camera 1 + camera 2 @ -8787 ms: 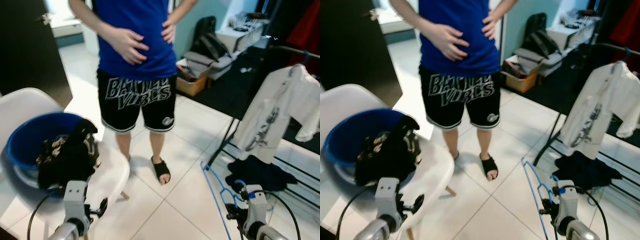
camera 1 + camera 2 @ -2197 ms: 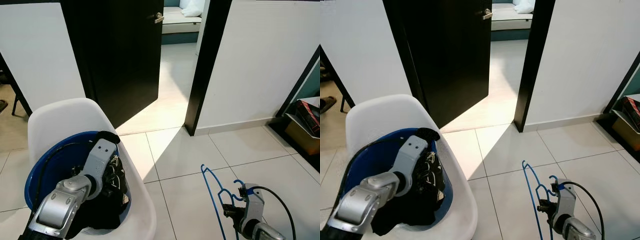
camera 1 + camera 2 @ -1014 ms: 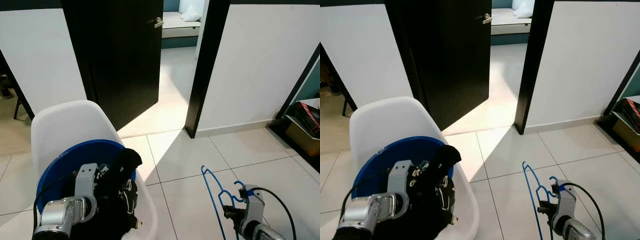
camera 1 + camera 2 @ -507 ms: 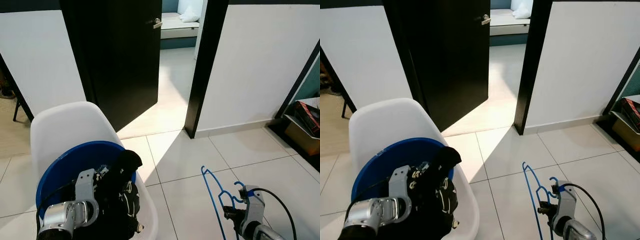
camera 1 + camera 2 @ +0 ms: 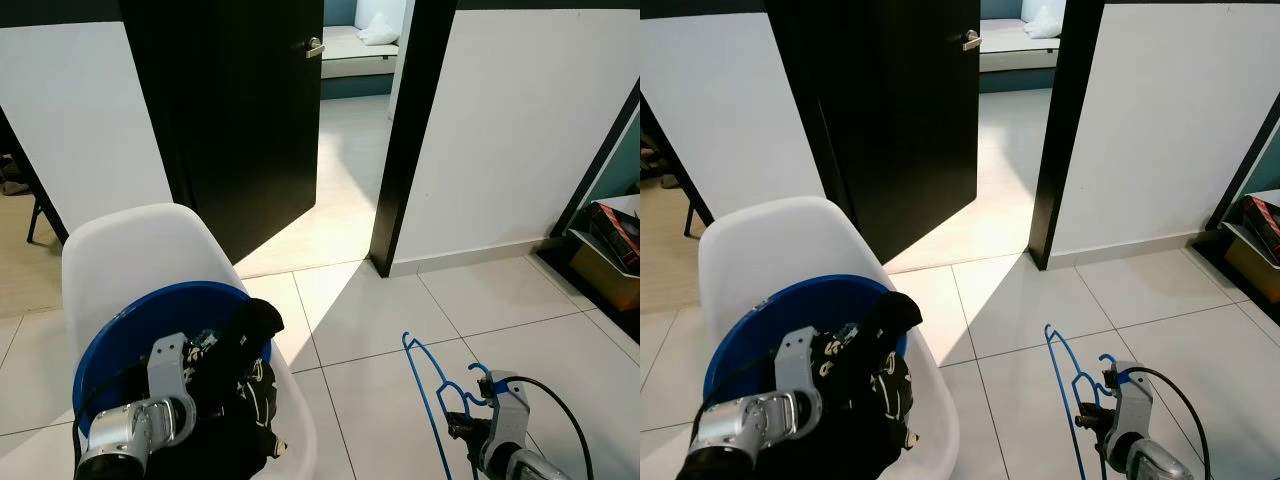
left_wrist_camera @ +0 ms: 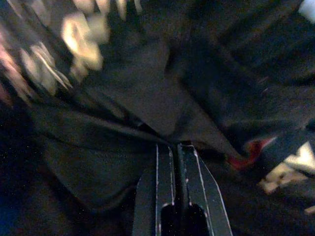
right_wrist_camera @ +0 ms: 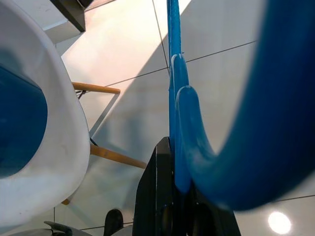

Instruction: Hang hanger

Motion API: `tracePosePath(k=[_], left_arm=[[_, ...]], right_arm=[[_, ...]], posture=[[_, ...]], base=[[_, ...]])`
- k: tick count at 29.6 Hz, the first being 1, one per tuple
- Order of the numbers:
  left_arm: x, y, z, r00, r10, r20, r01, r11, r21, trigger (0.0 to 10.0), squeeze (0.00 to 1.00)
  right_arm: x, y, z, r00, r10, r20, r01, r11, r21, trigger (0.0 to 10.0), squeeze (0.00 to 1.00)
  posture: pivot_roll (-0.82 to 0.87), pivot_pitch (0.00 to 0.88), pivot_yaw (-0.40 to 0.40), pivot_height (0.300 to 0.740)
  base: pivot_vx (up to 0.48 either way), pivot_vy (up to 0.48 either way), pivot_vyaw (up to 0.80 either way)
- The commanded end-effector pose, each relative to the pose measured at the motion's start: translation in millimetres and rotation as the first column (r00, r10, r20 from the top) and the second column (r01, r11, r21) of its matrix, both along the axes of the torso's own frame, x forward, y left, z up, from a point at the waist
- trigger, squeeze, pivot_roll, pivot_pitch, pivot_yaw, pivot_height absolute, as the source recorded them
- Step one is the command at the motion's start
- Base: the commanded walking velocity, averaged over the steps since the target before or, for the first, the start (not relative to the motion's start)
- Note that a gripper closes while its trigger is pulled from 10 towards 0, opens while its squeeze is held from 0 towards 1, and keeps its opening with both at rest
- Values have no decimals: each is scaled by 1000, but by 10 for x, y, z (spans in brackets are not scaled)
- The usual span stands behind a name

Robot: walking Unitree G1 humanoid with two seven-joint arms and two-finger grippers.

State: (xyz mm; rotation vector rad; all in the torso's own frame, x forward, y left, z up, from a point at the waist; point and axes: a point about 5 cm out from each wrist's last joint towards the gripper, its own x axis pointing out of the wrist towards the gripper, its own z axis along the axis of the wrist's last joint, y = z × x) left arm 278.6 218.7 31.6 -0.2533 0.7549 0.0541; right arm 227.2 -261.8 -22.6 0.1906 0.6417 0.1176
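1. The right tool (image 7: 173, 216) is clenched on the blue hanger (image 5: 432, 385), low at the robot's right over the tiled floor (image 5: 520, 330).
2. The hanger stands up out of that tool, its wire passing between the black fingers (image 7: 152, 196) and its hook curving just above them.
3. The left tool (image 6: 175, 152) is down in the blue basin (image 5: 130, 325), pinched shut on dark clothes (image 5: 245, 385).
4. The basin sits on a white chair (image 5: 120, 255) at the robot's left, well apart from the hanger.
5. The clothes are heaped up over the basin's near rim, beside the silver left arm (image 5: 140, 425).
6. Behind the chair a black door (image 5: 240, 110) stands open.
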Motion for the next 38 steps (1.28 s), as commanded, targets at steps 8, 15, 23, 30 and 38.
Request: tracePosePath(k=[8,15,23,30,38], left_arm=[[395,406,1174,879,26,476,-185,939,290,0,0],[405,524,2311,630,-45,775,-385,849,362,0,0],[84,796,3338,370,-169,914,-682,619,390,0,0],[-69,956,3515,330,-154,931,-774,521,360,0,0],[93,835,2894,487,-66,871,-654,634,413,0,0]], right_arm=[[19,6,11,1000,8,4,-8,1000,-5,10000,0],[40,10,22,1000,9,8,-9,1000,-6,10000,0],[49,17,25,1000,10,13,-10,1000,-3,10000,0],[49,16,27,1000,9,16,-9,1000,-3,10000,0],[50,10,33,1000,10,20,-10,1000,-3,10000,0]], posture=[[-21,0,-18,740],[-20,0,-21,740],[-15,0,-24,740],[-14,0,-23,740],[-19,0,-19,740]], base=[[0,0,0],[0,0,0],[0,0,0],[0,0,0],[0,0,0]])
